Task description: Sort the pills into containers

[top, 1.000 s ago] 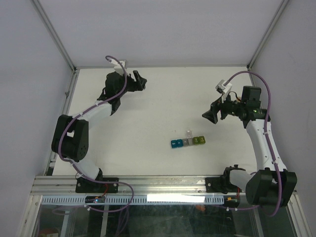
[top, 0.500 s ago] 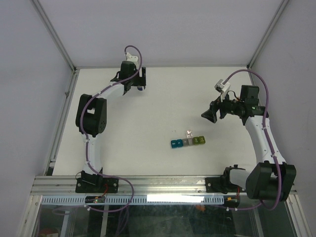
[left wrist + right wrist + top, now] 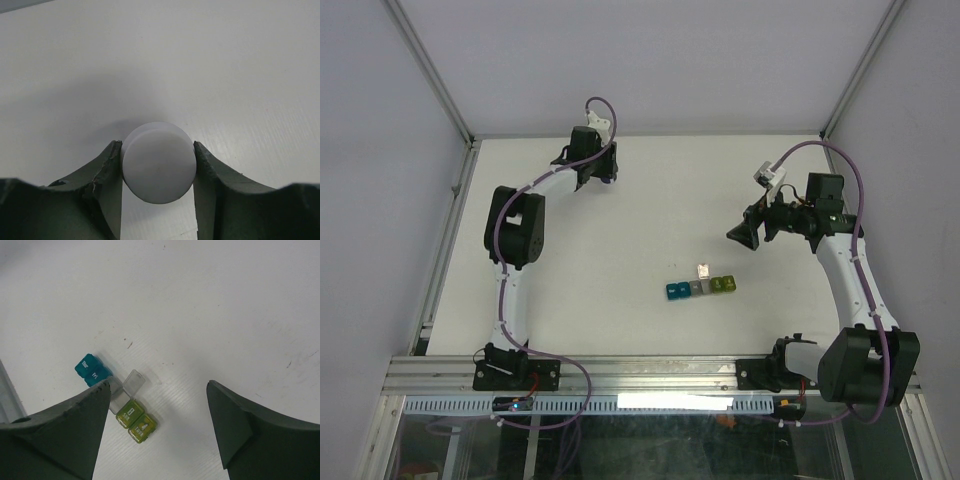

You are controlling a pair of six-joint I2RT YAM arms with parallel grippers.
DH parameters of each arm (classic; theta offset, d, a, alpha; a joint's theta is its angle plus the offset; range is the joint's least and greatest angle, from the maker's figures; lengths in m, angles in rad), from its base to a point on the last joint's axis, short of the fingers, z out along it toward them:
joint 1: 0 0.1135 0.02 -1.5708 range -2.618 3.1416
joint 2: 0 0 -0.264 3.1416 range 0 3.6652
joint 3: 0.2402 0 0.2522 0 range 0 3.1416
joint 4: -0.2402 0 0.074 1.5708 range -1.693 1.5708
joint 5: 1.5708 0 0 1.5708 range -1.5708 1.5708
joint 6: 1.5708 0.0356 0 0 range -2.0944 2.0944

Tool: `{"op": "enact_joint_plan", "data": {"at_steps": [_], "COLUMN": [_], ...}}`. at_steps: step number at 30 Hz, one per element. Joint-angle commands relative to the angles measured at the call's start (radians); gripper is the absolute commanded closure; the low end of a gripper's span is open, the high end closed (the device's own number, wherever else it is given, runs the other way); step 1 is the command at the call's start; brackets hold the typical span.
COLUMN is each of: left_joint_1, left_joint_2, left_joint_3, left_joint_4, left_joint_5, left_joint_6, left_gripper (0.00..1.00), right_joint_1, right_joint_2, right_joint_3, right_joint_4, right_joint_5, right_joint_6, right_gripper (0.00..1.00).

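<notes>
Top external view: two claws over a white surface (image 3: pixel 650 215), with the pill containers at centre right.
At the far edge the left claw (image 3: pixel 601 172) is clamped on a white round cap (image 3: pixel 159 169). The containers (image 3: pixel 700 288), a six-cube strip from blue to yellow-green, lie well apart from it, with a grey cube's clear lid (image 3: pixel 134 381) raised. Beyond the strip the right claw (image 3: pixel 744 233) hangs spread wide and empty.

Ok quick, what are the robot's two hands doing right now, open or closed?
Left gripper: closed on a white round cap.
Right gripper: open, holding nothing.
</notes>
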Motion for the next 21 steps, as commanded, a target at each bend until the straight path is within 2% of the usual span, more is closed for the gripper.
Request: {"op": "enact_joint_plan", "data": {"at_steps": [1, 6, 12, 15, 21], "left_joint_1": [-0.013, -0.108, -0.237, -0.303, -0.367], "left_joint_2": [-0.073, -0.253, -0.443, -0.471, -0.43], "left_joint_3": [-0.006, -0.21, -0.487, -0.551, -0.559], "left_joint_4": [0.023, 0.075, 0.17, 0.177, 0.189], "left_joint_5": [0.107, 0.16, 0.413, 0.496, 0.477], "left_joint_6": [0.064, 0.203, 0.342, 0.401, 0.393], "left_gripper": [0.69, 0.72, 0.75, 0.75, 0.75], "right_joint_1": [-0.005, -0.006, -0.005, -0.005, -0.002], "right_joint_2": [-0.008, -0.01, -0.014, -0.009, -0.006], "right_joint_3": [0.004, -0.001, -0.018, -0.024, -0.04], "right_joint_4": [0.004, 0.0, -0.006, -0.01, -0.02], "right_joint_5": [-0.042, -0.061, -0.091, -0.102, -0.119], "right_joint_6": [-0.013, -0.023, -0.045, -0.063, -0.087], "right_gripper": [0.19, 0.19, 0.19, 0.19, 0.19]}}
